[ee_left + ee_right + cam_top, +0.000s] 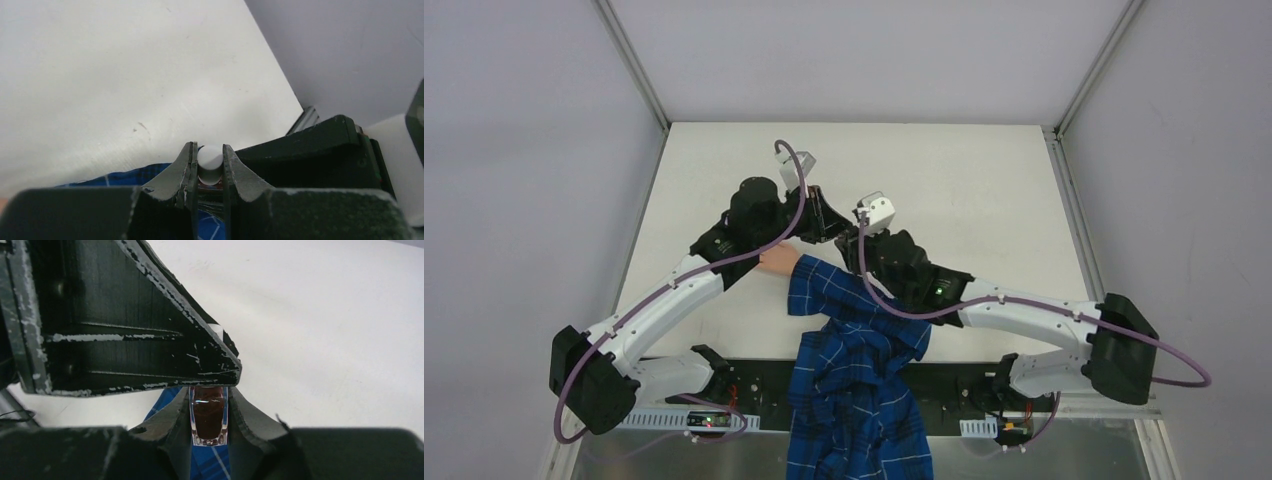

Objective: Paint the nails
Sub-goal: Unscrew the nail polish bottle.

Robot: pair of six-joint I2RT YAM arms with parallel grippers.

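My right gripper (208, 397) is shut on a small glass polish bottle (208, 416) full of dark red polish. My left gripper (209, 152) is shut on the bottle's white cap (210, 161) from the side. In the top view the left gripper (824, 216) and the right gripper (850, 240) meet above the sleeve. A pale pinkish hand (776, 258) with a blue plaid sleeve (844, 310) lies on the white table, just beneath my left wrist. The nails are hidden under the left arm. In the right wrist view the left gripper's black body (125, 330) fills the upper left.
The blue plaid sleeve runs off the table's near edge between the two arm bases (854, 420). The white table (964, 190) is framed by metal rails and grey walls. The right arm's black link (310, 150) shows beside the cap in the left wrist view.
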